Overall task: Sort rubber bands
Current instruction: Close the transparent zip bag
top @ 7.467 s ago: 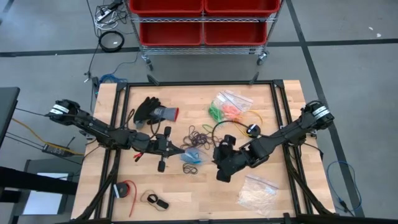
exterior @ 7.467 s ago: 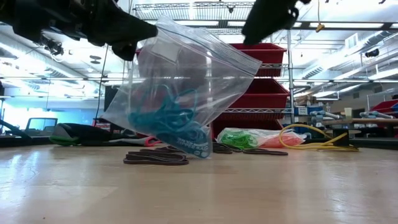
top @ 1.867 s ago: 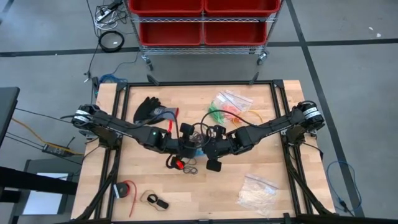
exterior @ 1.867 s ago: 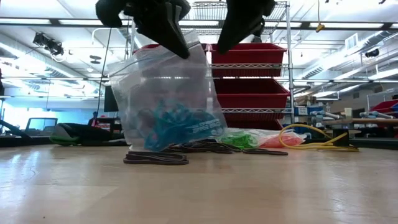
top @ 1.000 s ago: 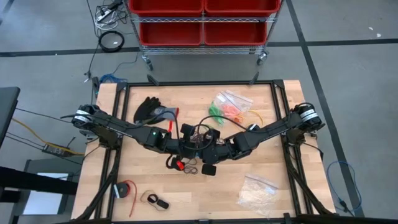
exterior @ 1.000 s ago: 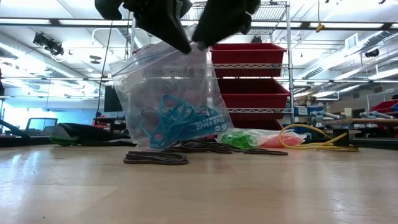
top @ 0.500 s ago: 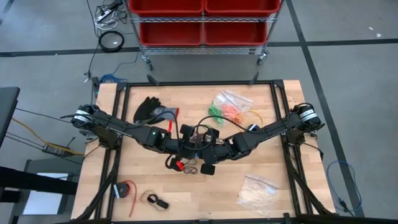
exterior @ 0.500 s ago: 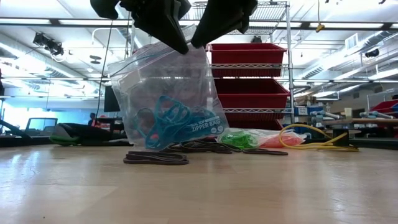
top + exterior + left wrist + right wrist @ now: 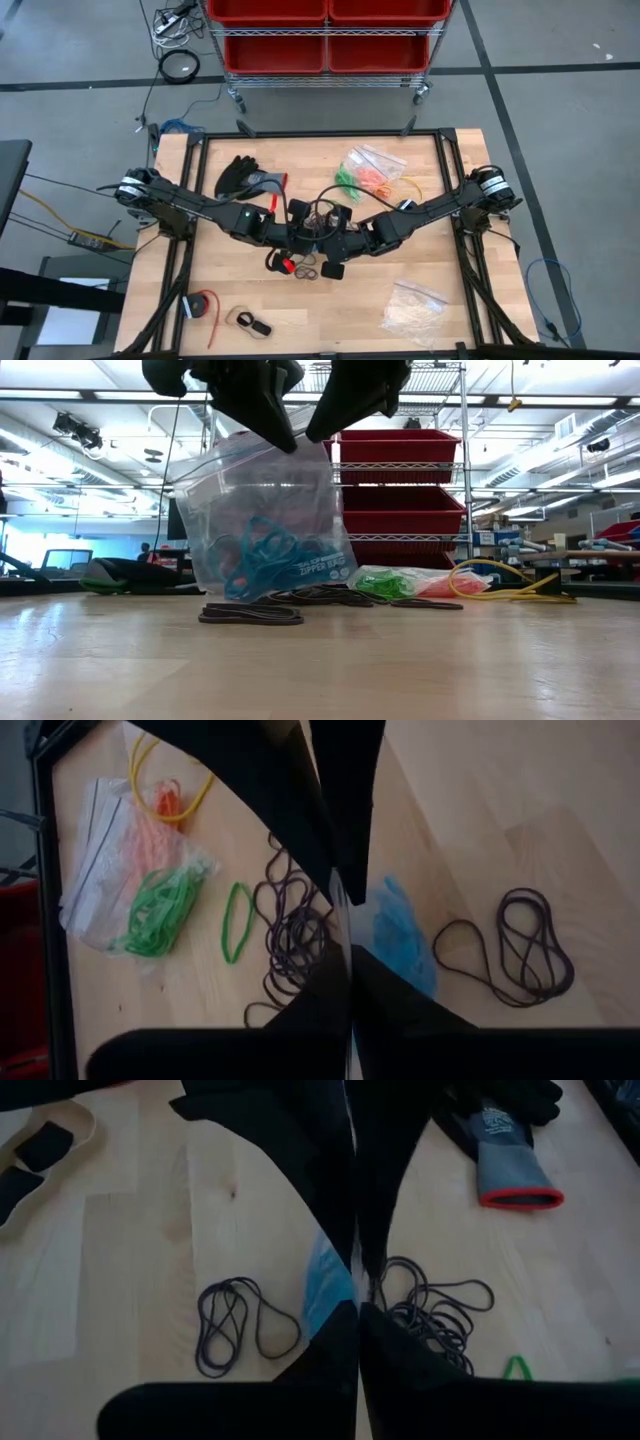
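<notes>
Writing: clear zip bag [image 9: 265, 520] carries white print near its lower edge, low view reads "ZIPPER BAG"; a line above it too small to make out. No other legible text; glove [image 9: 250, 178] cuff shows grey w/ red trim, print on it in right wrist view unreadable.

Tools: left tool [image 9: 283, 432] and right tool [image 9: 318, 428] both at table centre, raised, tips close together at bag's top edge. Left tool closed, pinching bag's top edge. Right tool closed too, pinching same rim just beside left one. Bag hangs from both, bottom near the table [image 9: 400, 330] surface; can't tell if it touches.

Rubber bands:
- blue bands [image 9: 262, 560] inside hanging bag, bunched low.
- black bands [image 9: 322, 215], loose tangle on table under/behind tools; small separate black bunch [image 9: 250, 615] flat on table in front of bag.
- one green band [image 9: 236, 922] loose on table beside the black tangle.
- green + orange bands in second clear bag [image 9: 365, 172], far side of table, right of centre.

Other: yellow cable [image 9: 505, 585] by that second bag. Clear bag of whitish pieces [image 9: 412, 308] near front right corner, well apart. Glove on far left of centre. Red shelf bins [image 9: 325, 30] beyond the table.
</notes>
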Action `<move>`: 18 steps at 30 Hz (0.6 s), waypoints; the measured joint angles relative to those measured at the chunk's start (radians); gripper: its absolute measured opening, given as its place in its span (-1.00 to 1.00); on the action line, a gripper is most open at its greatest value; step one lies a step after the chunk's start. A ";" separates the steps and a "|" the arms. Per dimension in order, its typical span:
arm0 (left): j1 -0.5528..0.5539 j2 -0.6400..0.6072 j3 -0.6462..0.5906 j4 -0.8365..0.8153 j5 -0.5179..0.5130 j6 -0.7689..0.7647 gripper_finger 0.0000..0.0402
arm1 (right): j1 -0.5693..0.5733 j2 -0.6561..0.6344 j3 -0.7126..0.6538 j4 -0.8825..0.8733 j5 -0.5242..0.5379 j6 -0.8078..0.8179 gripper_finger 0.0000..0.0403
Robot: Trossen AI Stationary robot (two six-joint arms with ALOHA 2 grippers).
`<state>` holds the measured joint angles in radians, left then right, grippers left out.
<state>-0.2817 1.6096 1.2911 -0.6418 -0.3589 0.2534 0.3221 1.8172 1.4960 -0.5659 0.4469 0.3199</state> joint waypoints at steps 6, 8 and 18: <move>-0.001 0.000 0.001 -0.002 -0.004 -0.026 -0.98 | -0.006 0.000 0.000 -0.001 -0.021 0.004 -1.00; 0.000 0.000 0.001 0.000 -0.010 -0.055 -0.94 | -0.005 0.000 0.000 -0.002 -0.024 0.004 -1.00; -0.001 0.000 0.001 -0.064 -0.051 -0.056 -0.88 | -0.005 0.000 0.000 -0.029 -0.028 0.001 -1.00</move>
<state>-0.2829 1.6096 1.2919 -0.7063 -0.4103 0.1970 0.3173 1.8168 1.4960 -0.5950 0.4191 0.3210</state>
